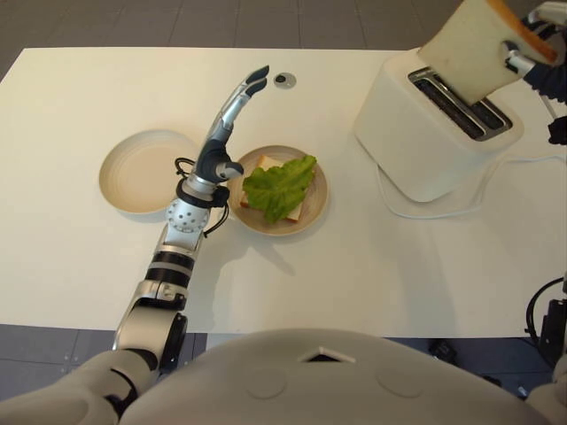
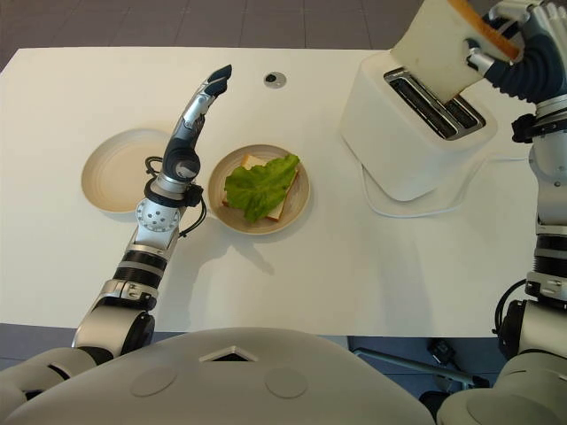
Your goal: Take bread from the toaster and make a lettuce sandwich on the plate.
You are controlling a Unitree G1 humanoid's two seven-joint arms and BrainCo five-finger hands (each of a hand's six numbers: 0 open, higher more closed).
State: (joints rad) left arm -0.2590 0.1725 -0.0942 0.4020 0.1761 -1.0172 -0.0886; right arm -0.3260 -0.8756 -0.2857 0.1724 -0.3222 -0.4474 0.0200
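A slice of bread is hanging tilted over the toaster, its lower corner showing against the slots; whether it is fully out of the slot cannot be told. The right hand is grasping it at its upper edge, fingers closed around the crust. The toaster is sitting near the table's far right corner, with its cable looping toward the near side and running off to the right edge.

Around mid-table a plate is carrying another slice with a lettuce leaf lying across it. The left hand is standing raised just left of this plate, fingers straight and released, holding nothing and pointing at the far edge. An empty plate is lying further left.

The table is showing bare surface along its near edge and between the sandwich plate and the toaster. A small round grommet is sitting by the far edge.
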